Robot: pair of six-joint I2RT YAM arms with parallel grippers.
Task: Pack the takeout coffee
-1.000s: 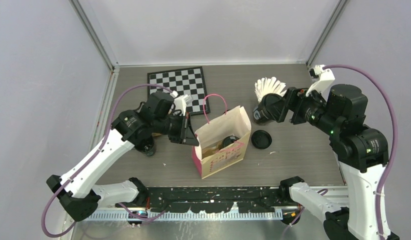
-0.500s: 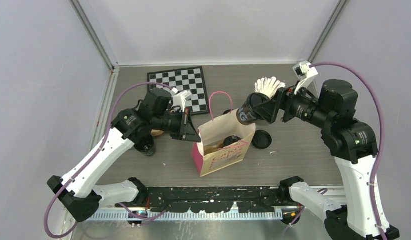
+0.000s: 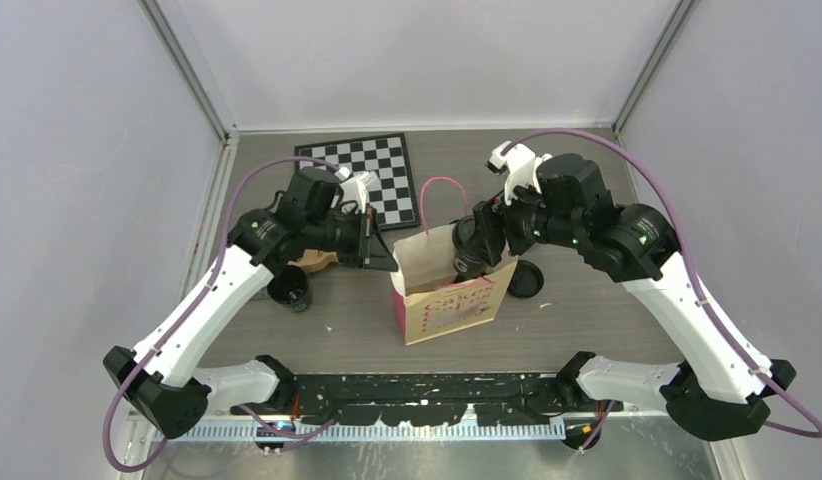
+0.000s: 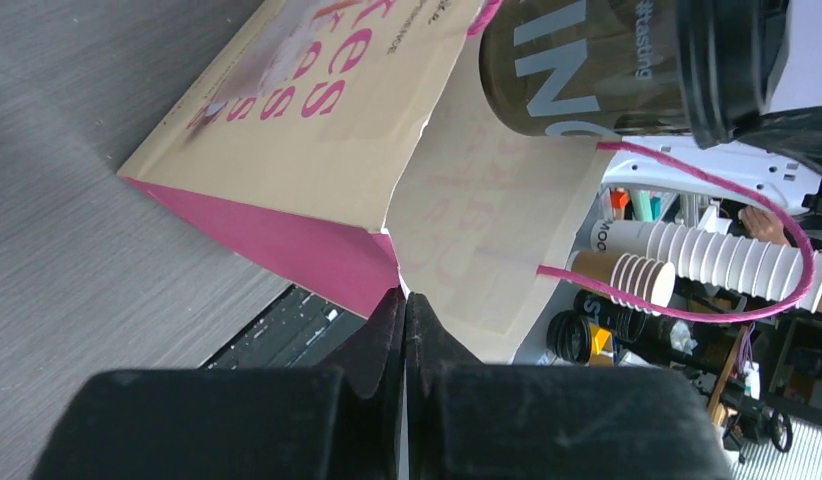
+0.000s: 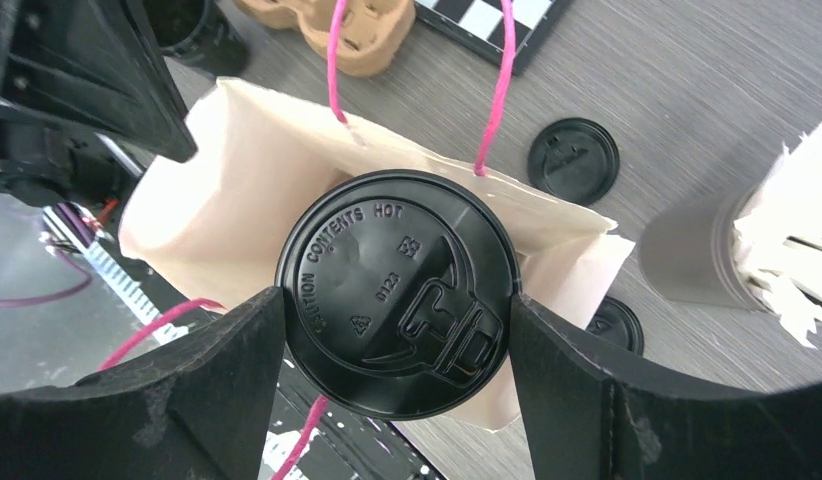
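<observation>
The left arm (image 3: 202, 310) and right arm (image 3: 687, 320) share white tubular links joined by bulky black joint housings. A purple cable (image 3: 587, 131) loops along each. Each wrist carries a white camera mount (image 3: 514, 160), and the fingers (image 5: 217, 380) are matte black wedges.

The tan-and-pink paper bag (image 3: 452, 305) is matt, the round black plastic lid (image 5: 397, 290) smooth and faintly shiny, the grey tabletop (image 3: 587, 320) wood-grained.
</observation>
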